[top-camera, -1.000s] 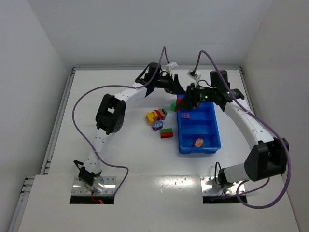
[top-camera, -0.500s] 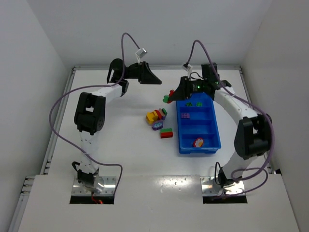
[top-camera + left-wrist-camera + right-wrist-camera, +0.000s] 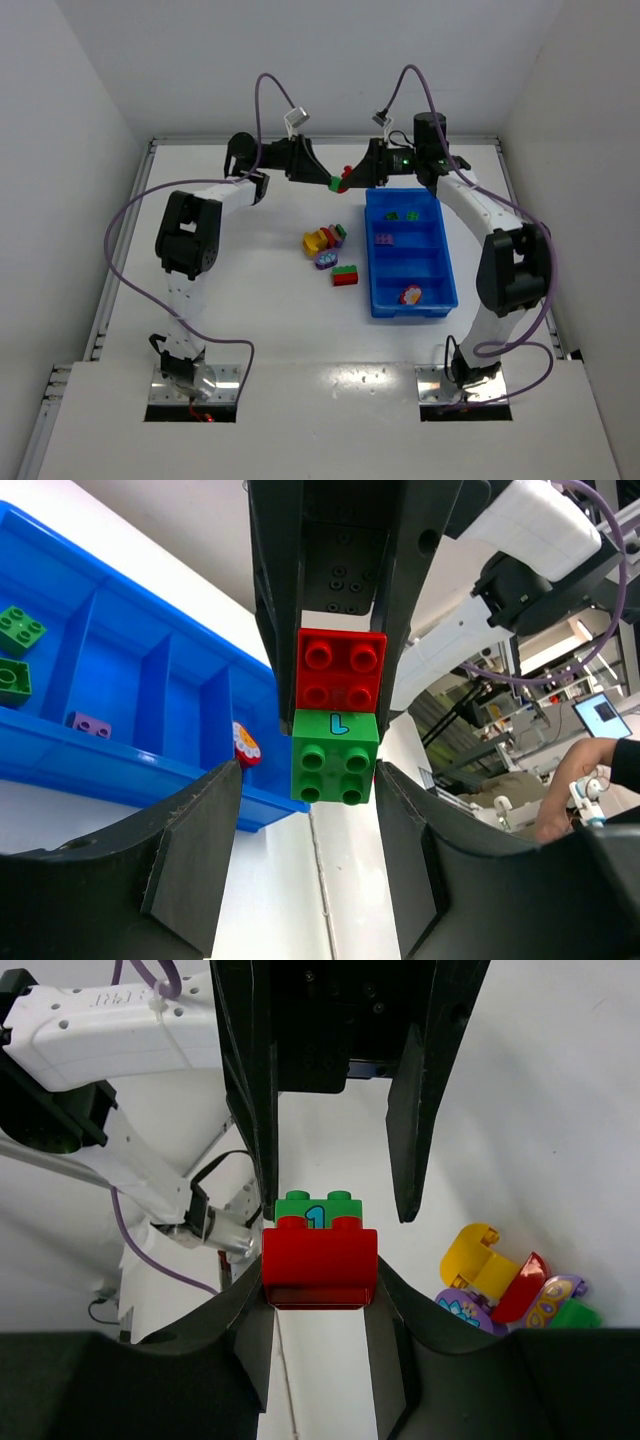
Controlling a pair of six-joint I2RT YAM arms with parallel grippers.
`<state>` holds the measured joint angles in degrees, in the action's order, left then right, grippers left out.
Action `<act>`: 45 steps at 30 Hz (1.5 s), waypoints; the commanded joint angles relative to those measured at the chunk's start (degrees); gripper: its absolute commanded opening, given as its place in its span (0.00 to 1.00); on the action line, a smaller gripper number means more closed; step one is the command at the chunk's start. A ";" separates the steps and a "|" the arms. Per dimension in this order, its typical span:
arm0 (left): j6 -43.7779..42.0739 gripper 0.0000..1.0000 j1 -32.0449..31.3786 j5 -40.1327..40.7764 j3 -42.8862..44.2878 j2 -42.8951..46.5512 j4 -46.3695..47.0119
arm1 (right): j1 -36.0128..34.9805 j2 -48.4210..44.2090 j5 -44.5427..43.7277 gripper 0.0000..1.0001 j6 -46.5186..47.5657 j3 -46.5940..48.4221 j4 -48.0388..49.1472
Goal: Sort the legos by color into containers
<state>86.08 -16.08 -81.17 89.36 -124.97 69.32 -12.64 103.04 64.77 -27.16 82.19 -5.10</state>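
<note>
Black left gripper (image 3: 324, 177) hangs partly open, jaws loosely straddling the green half of a 2-colour lego (image 3: 340, 181) held off the table (image 3: 230, 300) at its 12 o'clock end, while the right gripper (image 3: 353, 178) is clamped tight on the red half. Blue tray (image 3: 370, 262) sits just at 5 o'clock from there.

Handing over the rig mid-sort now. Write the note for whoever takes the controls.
Right gripper: shut on the red half of the red-and-green stacked plastic brick.
Left gripper: open, fingers flanking the green half, not clamped.
Done: blue divided plastic tray holds two green bricks in its far compartment, a purple brick next, a red-and-yellow piece nearest.
Left: likely pull the held brick apart; a yellow, red, purple and green cluster and a red-green stack wait on the table.
</note>
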 commanded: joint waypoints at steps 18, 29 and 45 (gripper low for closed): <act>15.33 0.24 -0.80 -4.00 4.15 -1.50 20.15 | -1.15 0.67 -0.26 0.00 -1.23 1.30 4.75; -8.61 0.13 -0.80 1.70 12.92 -5.02 -10.77 | -2.82 -1.70 -0.26 0.00 -0.09 1.22 4.14; -61.47 0.04 -0.27 36.86 36.41 -6.78 -80.93 | -3.97 -9.78 -5.09 0.00 6.32 -3.53 -4.73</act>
<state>28.86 -15.84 -50.54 125.38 -133.62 -8.75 -16.99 96.55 60.01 -24.77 79.53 -7.31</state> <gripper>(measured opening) 0.372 0.372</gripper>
